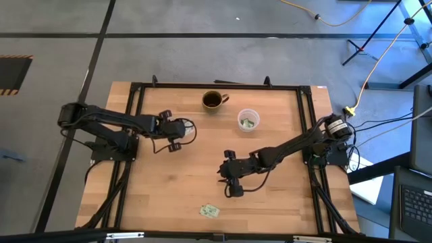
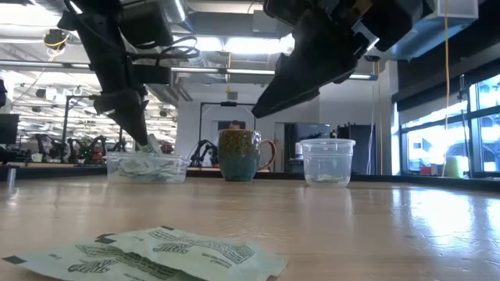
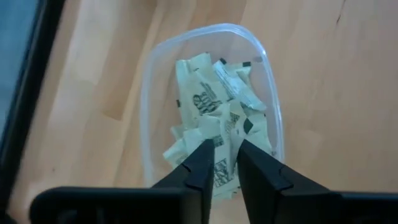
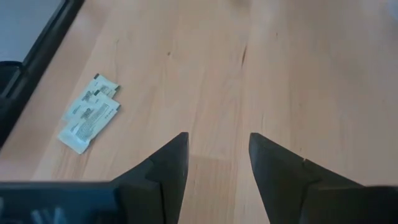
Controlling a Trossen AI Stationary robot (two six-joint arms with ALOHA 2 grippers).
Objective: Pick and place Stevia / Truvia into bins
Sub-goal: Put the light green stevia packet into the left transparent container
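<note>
Right at the near edge of the wooden table [image 1: 283, 169], two pale green sachets [image 1: 210, 211] lie flat, one overlapping the other, nothing touching them. The low view has them filling the foreground, printed faces up.

Just beyond them, toward the middle of the table, the right gripper [image 1: 228, 182] hangs above bare wood with its fingers [image 4: 168, 165] partly open and nothing between them. Its wrist camera looks down past those dark fingers at the two loose sachets, which sit off to one side, well clear of the tips.

Farther back on the left side, the left gripper [image 1: 181, 133] points down into the shallow clear tub [image 3: 149, 93]. Its fingers [image 3: 208, 165] stand only slightly apart, with a narrow gap showing between them. A heap of green-and-white sachets [image 3: 214, 109] fills the tub, and one sachet sits right in that gap at the fingertips. Whether the fingers are pinching it or have let it go, I cannot tell. In the low view the tip is down at the tub's rim with a sachet sticking up beside it.

At the far edge stand a dark mug [image 1: 213, 100] with a handle and, beside it, the small round clear cup [image 1: 248, 121], with a couple of sachets lying in its bottom.
</note>
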